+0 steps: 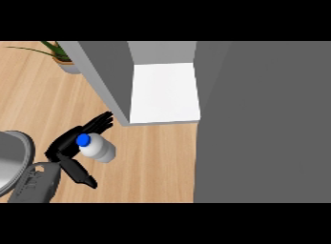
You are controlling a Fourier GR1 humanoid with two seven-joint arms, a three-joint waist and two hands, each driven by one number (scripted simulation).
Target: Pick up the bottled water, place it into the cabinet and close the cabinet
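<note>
The bottled water (99, 149), clear with a blue cap, is on the wooden counter (147, 162) in front of the cabinet. My left hand (64, 147) is right beside it on its left, the cap overlapping the palm. The fingers (99, 123) stretch straight past the bottle toward the cabinet, and the thumb (82, 175) spreads out on the near side, apart from the bottle. The hand is open around the bottle. The cabinet (111, 81) stands open, showing its white inside (164, 93). Its grey door (270, 124) fills the right of the view. My right hand does not show.
A potted plant (61, 59) stands at the back left beside the cabinet's side wall. A large grey rounded shape (2, 162) sits at the left edge next to my forearm (36, 187). Bare wood lies between the bottle and the door.
</note>
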